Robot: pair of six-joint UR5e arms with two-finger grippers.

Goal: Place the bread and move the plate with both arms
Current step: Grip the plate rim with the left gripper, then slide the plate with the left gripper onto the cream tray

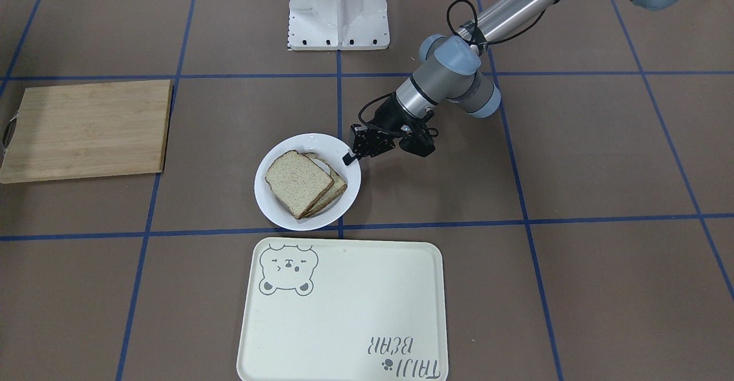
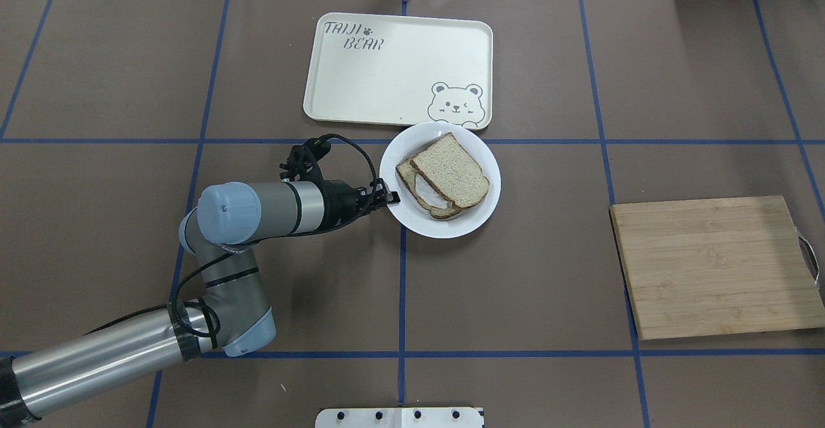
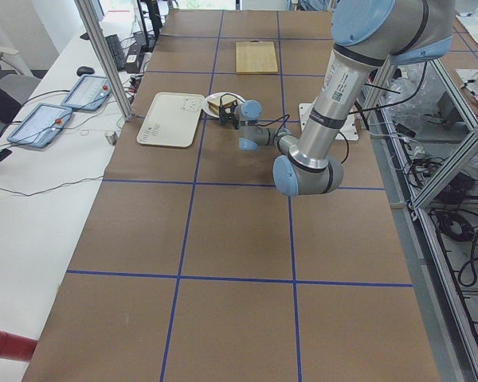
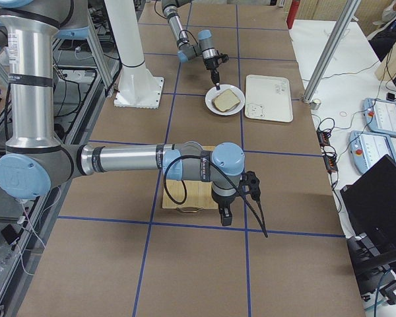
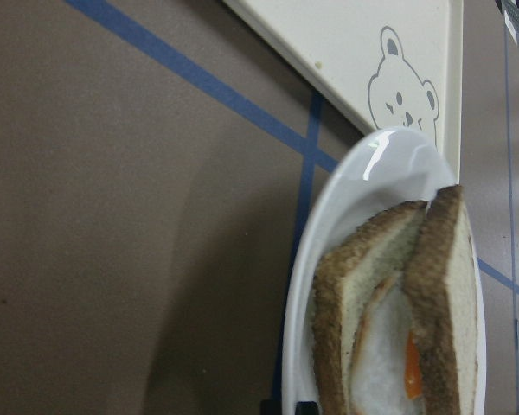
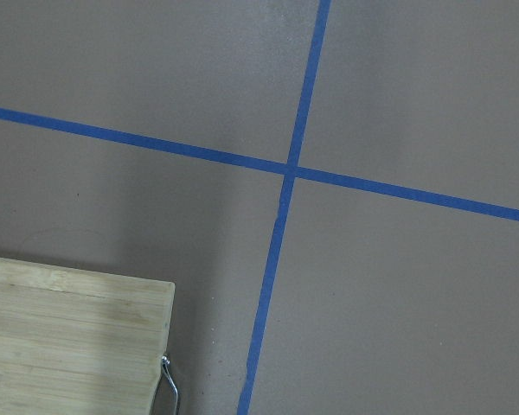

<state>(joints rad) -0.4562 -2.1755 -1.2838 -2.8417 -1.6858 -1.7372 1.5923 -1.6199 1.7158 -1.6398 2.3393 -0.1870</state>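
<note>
The brown surface (image 2: 515, 286) carries everything, and I place it all from the plate. My left arm (image 2: 258, 205) reaches in to the plate's side nearest the robot's left. My right arm (image 4: 119, 158) sits well apart from the plate, out past the far end of the wooden cutting board (image 2: 715, 267), which lies far off on the plate's other side with nothing on it. The cream bear-print tray (image 2: 387, 73) lies just beyond the plate, on the side away from the robot. In the front-facing view a thin strip of surface separates the two.

The plate (image 2: 451, 225) rests flat on the surface. The bread (image 2: 451, 170) lies on it, stacked a little askew on the egg-topped slice (image 2: 425, 191), so I count the placing half as done.

The left end effector (image 2: 388, 197) is at the plate's rim, and its fingers look pinched together on that rim, one tip lying over the white edge. The right end effector (image 4: 226, 221) shows only in the far side view, pointing down near the board's edge, and I cannot tell whether its fingers are apart or together.

What is left, as I judge it, is the whole plate move. The plate does not look lifted or shifted toward the tray, and only one arm is on it.
</note>
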